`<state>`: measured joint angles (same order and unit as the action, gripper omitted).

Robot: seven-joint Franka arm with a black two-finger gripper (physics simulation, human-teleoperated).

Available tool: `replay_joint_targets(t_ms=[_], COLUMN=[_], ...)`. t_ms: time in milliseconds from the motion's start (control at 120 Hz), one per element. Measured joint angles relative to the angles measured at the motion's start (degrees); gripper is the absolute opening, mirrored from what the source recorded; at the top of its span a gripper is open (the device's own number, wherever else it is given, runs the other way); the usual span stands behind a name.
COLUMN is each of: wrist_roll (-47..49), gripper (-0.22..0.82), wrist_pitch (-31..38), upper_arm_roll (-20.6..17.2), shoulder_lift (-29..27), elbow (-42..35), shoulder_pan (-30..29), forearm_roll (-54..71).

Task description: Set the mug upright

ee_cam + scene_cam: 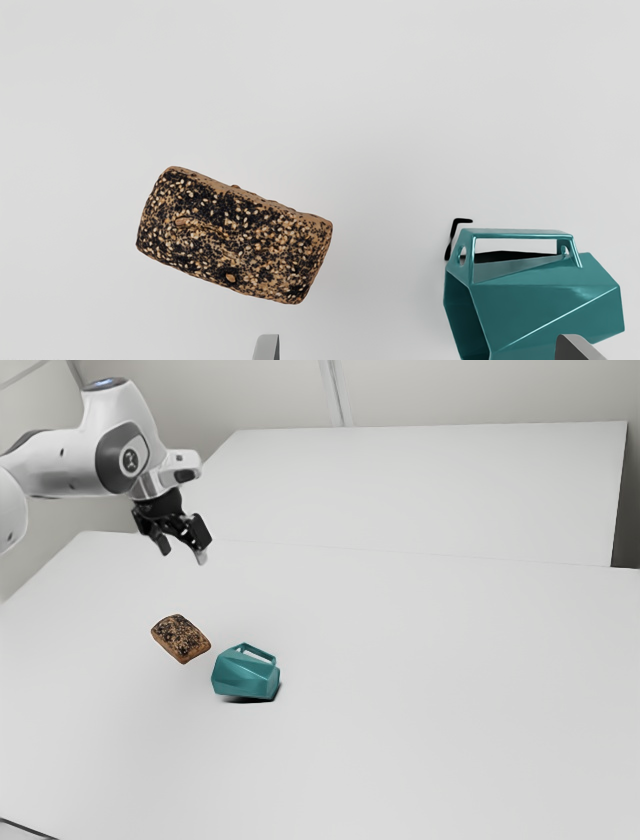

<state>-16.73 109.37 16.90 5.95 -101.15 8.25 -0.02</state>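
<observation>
Gaping wide, the empty gripper (184, 554) hangs above a sideways, glossy, faceted mug (542, 310).

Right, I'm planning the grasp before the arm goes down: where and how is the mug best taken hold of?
Probably by the handle, the end effector coming from above, one finger into its gap: the mug lies on its side, the handle's straight bar standing off the body.
</observation>
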Motion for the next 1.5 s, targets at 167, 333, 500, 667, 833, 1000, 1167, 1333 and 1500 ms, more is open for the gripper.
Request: replay_joint_targets(t_ms=[167, 333, 500, 667, 833, 1000, 1167, 1333, 1500], wrist_roll=[-0.49, -1.74, -3.28, -4.88, -6.70, -9.28, -13.00, -17.41, -21.48], gripper=[0.60, 0.60, 0.60, 0.60, 0.60, 0.60, 0.60, 0.60, 0.60], wrist_pitch=[2.06, 3.71, 4.49, 4.90, 5.09, 4.49, 2.10, -0.32, -1.97], upper_arm_roll=[0.51, 1.11, 2.07, 2.76, 2.87, 2.89, 2.89, 2.88, 2.88], shoulder_lift=[-2.67, -3.15, -3.11, -1.63, 0.41, 2.61, 4.56, 6.24, 7.85], elbow=[-5.78, -11.19, -16.93, -20.00, -20.43, -20.54, -20.44, -20.80, -20.78], shoulder_pan=[-1.69, -5.59, -5.25, -3.67, -4.08, -4.98, -6.41, -7.52, -7.71], forearm_roll=[-4.85, -16.66, -26.86, -34.42, -38.79, -43.76, -48.13, -50.52, -52.38])
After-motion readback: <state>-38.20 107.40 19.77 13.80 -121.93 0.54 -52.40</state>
